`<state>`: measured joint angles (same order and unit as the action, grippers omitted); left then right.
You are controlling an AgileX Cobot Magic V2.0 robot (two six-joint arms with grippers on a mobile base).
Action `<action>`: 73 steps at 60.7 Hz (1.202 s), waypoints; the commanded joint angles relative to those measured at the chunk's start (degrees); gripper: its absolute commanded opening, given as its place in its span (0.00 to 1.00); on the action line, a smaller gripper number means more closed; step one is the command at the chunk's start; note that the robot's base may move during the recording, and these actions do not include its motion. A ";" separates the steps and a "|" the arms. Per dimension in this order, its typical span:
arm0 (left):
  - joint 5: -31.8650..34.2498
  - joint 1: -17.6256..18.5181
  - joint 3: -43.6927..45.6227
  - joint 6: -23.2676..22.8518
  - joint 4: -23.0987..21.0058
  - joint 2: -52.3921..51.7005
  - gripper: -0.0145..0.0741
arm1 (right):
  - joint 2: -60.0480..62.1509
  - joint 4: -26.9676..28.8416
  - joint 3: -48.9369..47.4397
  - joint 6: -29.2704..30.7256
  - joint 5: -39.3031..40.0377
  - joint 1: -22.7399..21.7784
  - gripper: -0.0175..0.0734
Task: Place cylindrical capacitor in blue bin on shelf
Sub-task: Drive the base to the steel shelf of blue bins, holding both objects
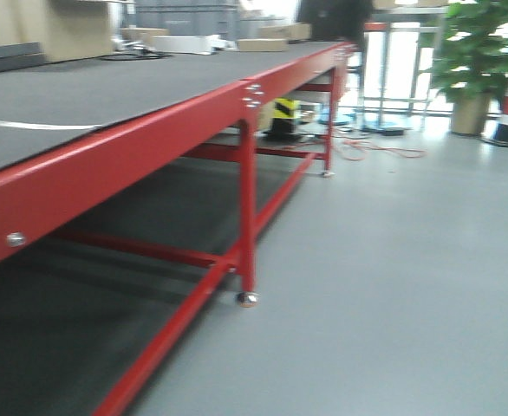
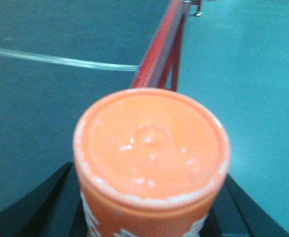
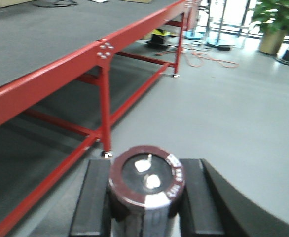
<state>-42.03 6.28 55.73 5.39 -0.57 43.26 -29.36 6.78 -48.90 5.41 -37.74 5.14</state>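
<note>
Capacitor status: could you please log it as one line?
right gripper: shut on capacitor | left gripper: shut on orange can | shelf: not in view | near: red table

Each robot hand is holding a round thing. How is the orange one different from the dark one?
The can is orange with white marks; the capacitor is dark brown-black. The can's top is plain with a round bump; the capacitor's top has two silvery terminals and a printed rim. Both are cylinders: the can in the left gripper, the capacitor in the right gripper.

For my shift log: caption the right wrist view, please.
Right gripper holding the cylindrical capacitor, terminals toward the camera, beside the red-framed table above grey floor.
</note>
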 commanded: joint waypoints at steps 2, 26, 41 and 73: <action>1.00 0.32 0.48 0.15 -0.17 -0.13 0.04 | 0.31 -0.17 -0.57 0.06 2.13 0.04 0.09; 1.00 0.32 0.48 0.15 -0.17 -0.13 0.04 | 0.31 -0.17 -0.57 0.06 2.13 0.04 0.09; 1.00 0.32 0.48 0.15 -0.17 -0.13 0.04 | 0.31 -0.17 -0.57 0.06 2.13 0.04 0.09; 1.00 0.32 0.48 0.15 -0.17 -0.13 0.04 | 0.31 -0.17 -0.57 0.06 2.13 0.04 0.09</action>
<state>-42.07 6.28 55.73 5.39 -0.57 43.26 -29.36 6.78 -48.90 5.41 -37.74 5.14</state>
